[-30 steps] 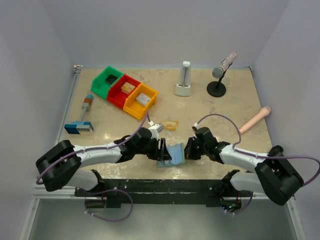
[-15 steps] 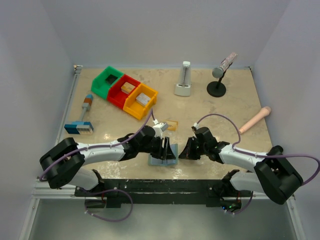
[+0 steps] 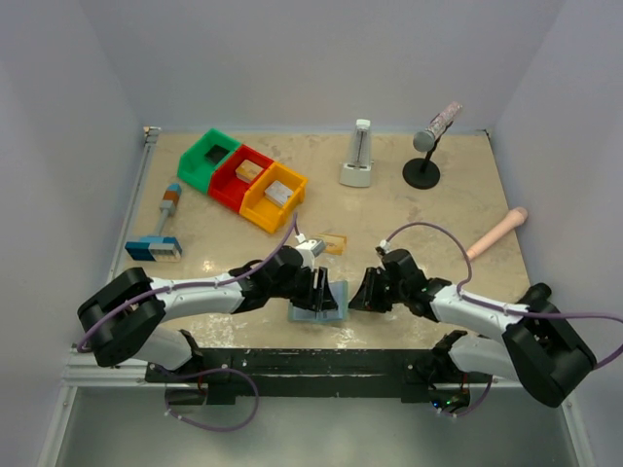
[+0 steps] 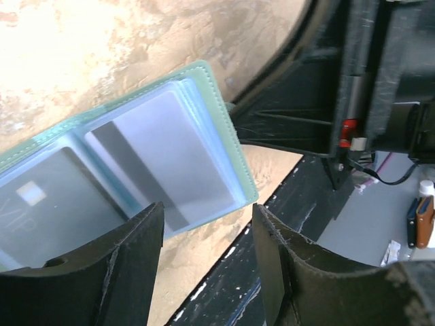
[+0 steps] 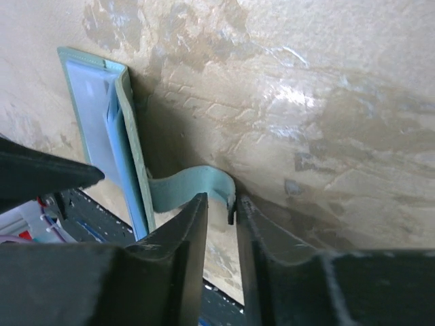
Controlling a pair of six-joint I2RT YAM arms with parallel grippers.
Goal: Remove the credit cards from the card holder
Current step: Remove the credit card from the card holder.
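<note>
**Both arms reaching low to the holder**

Both arms stretch low and inward from the near edge. The left tool (image 4: 207, 214) is spread over the open holder (image 4: 225, 125), near the front of the surface (image 5: 306, 102). Grey cards (image 4: 163, 156) sit in its sleeves. The right tool (image 5: 222, 204) has let go of the tab. An orange card (image 3: 334, 243) lies beyond.

Both arms reach inward, low; left claw (image 4: 208, 210) spread wide, right claw (image 5: 222, 200) nearly closed.
</note>
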